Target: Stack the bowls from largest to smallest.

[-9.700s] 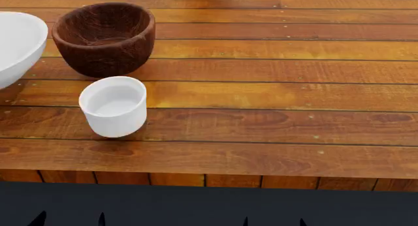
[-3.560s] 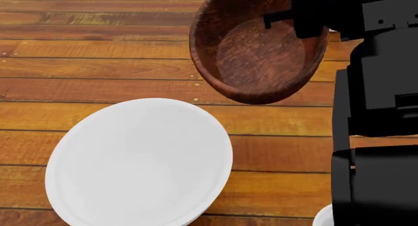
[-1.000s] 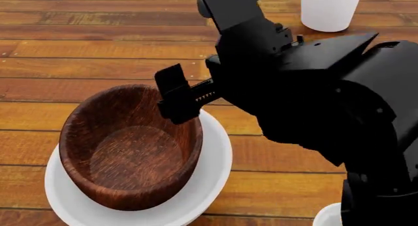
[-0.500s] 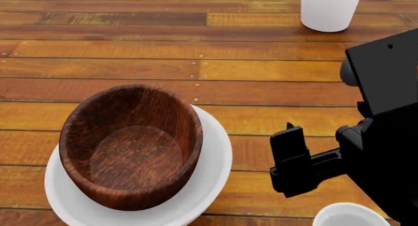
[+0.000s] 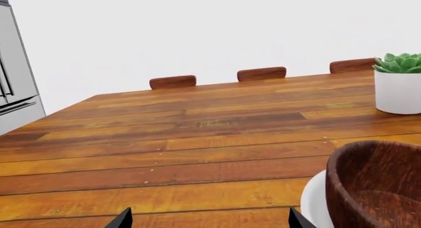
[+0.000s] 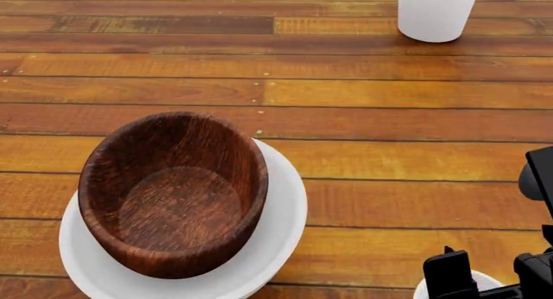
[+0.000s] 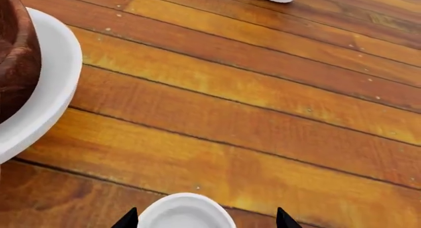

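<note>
The dark-brown wood-grain bowl (image 6: 173,192) sits inside the wide white bowl (image 6: 289,202), tilted toward its left side. Both also show in the left wrist view, brown bowl (image 5: 375,188) and white rim (image 5: 311,204), and in the right wrist view, brown bowl (image 7: 12,55) and white bowl (image 7: 56,90). My right gripper (image 7: 205,221) is open, and the small white bowl (image 7: 186,213) lies between its fingertips. In the head view that gripper (image 6: 491,281) is at the bottom right over the small bowl (image 6: 421,290). My left gripper (image 5: 209,222) is open and empty, left of the stack.
A white pot with a green succulent (image 5: 398,90) stands beyond the stack. Chair backs (image 5: 172,82) line the far edge. A grey fridge (image 5: 13,90) stands at one side.
My right arm has drawn back from the brown bowl, now left in the white bowl, toward the near right corner. It is now over the small white bowl.
</note>
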